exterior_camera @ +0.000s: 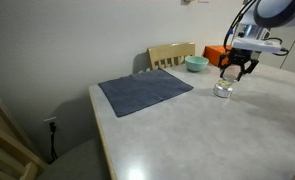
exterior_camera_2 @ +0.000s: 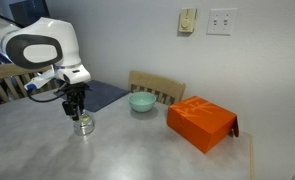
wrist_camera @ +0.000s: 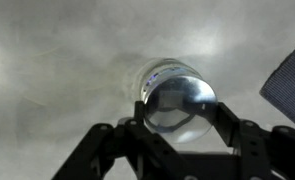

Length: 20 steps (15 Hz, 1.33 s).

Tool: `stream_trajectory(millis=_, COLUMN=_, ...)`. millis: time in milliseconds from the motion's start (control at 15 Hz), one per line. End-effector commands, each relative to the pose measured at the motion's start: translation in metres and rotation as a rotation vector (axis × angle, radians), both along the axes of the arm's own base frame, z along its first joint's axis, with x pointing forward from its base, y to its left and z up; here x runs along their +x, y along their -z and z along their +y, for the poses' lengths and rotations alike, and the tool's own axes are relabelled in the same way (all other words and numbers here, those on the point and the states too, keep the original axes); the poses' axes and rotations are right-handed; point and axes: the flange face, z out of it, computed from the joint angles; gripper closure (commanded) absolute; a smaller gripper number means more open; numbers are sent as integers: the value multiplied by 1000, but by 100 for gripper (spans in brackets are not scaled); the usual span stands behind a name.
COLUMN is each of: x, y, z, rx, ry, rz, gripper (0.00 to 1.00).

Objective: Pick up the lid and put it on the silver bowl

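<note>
Lid (wrist_camera: 179, 105) was sitting dead center in the wrist view, a shiny round disc overlapping the rim of the silver bowl (wrist_camera: 170, 70) just above it in the frame. My pincer (wrist_camera: 181, 121) came in from the bottom edge with its jaws spread wide, one dark finger on each side of the lid. Honestly, I couldn't tell whether the pads were pinching the lid or just flanking it, or whether the lid was already resting on the bowl. In both exterior views the pincer hung right over the silver bowl (exterior_camera: 224, 90) on the pale table (exterior_camera: 187, 135): far right of the frame in one, left of center in the other (exterior_camera_2: 83, 124), and the lid was too small to pick out there. A dark grey mat (exterior_camera: 145, 93) lay in the middle of an exterior view, well apart from the bowl, and its corner poked in at the right edge of the wrist view. The light teal bowl (exterior_camera_2: 141, 101) sat near the back of the table by a wooden chair (exterior_camera_2: 157, 85), with an orange box (exterior_camera_2: 200, 123) to its right.
</note>
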Motion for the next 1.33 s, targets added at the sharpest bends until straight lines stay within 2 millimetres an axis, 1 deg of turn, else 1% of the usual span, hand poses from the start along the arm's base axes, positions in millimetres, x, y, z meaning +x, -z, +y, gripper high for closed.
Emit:
stream_trajectory(millis=0, x=2, y=2, z=-2, rx=-1, ry=3, rz=7, gripper=56)
stream_trajectory(millis=333, x=7, y=8, z=-4, rx=0, ry=3, rz=14, gripper=56)
stream_trajectory(millis=600, x=12, y=18, z=-9, rx=-5, ry=10, rz=28, gripper=56)
stream_trajectory(millis=933, x=19, y=27, z=-9, rx=-9, ry=7, rz=32, gripper=56)
stream_trajectory(millis=1267, x=21, y=23, z=-3, rx=-16, ry=-7, rz=12, gripper=56)
